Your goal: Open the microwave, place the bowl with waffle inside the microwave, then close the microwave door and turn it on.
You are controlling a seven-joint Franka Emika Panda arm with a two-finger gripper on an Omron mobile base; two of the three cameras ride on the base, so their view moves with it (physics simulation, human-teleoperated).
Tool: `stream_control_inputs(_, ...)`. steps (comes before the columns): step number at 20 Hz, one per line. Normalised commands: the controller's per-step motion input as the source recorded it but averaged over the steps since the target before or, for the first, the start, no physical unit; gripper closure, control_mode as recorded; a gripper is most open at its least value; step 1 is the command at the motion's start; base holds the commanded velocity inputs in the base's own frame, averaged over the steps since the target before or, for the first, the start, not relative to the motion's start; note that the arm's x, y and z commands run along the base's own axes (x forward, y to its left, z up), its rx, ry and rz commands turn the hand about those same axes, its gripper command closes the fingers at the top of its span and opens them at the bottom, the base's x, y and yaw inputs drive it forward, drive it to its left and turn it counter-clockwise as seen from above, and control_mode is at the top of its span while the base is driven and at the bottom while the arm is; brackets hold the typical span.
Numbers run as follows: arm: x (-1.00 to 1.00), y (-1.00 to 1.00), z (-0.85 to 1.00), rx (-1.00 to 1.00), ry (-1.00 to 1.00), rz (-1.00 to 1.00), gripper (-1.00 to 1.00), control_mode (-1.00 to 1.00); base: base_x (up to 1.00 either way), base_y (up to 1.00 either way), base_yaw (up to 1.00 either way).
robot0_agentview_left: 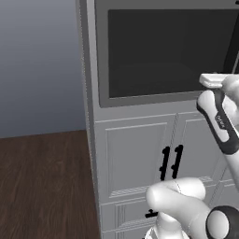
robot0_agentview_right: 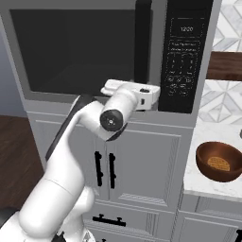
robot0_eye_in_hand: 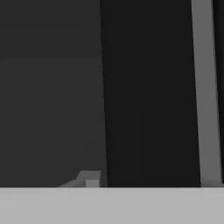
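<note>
The microwave [robot0_agentview_right: 184, 101] is built in above grey cabinets, and its door [robot0_agentview_right: 80, 47] with the dark glass window is closed. A long black bar handle [robot0_agentview_right: 142, 42] runs down the door's right edge, beside the control panel [robot0_agentview_right: 185, 56]. My gripper [robot0_agentview_right: 143, 94] is pressed close to the lower end of that handle; its fingers are hidden behind the white hand. In the hand view the handle [robot0_eye_in_hand: 148, 96] is a broad black band right in front of the camera. The brown bowl [robot0_agentview_right: 208, 165] holding a waffle [robot0_agentview_right: 219, 164] sits on the counter to the right.
Grey cabinet doors with short black handles [robot0_agentview_right: 105, 170] stand below the microwave, and a drawer pull [robot0_agentview_right: 108, 220] lower still. The marble counter [robot0_agentview_right: 203, 134] carries the bowl. A wooden shelf [robot0_agentview_right: 227, 66] is at the far right, and wood floor [robot0_agentview_left: 42, 186] lies on the left.
</note>
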Motion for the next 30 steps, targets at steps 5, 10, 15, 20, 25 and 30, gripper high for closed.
stream_control_inputs(5,-0.45,0.59,0.64,0.00,0.56,0.41,1.00,-1.00,0.00,0.00,0.00)
stream_control_inputs(10,-0.49,0.31,0.74,0.00,0.56,0.45,1.00,-1.00,0.00,0.00,0.00)
stream_control_inputs(15,-0.45,0.40,0.76,0.00,0.52,0.45,1.00,-1.00,0.00,0.00,0.00)
stream_control_inputs(20,-0.90,0.61,0.78,-0.02,0.32,0.35,1.00,-1.00,0.00,0.00,0.00)
stream_control_inputs(25,-1.00,0.73,0.51,-0.04,0.11,0.13,1.00,-1.00,0.00,0.00,0.00)
stream_control_inputs(30,-1.00,1.00,0.02,-0.19,0.01,0.00,1.00,-1.00,0.00,0.00,0.00)
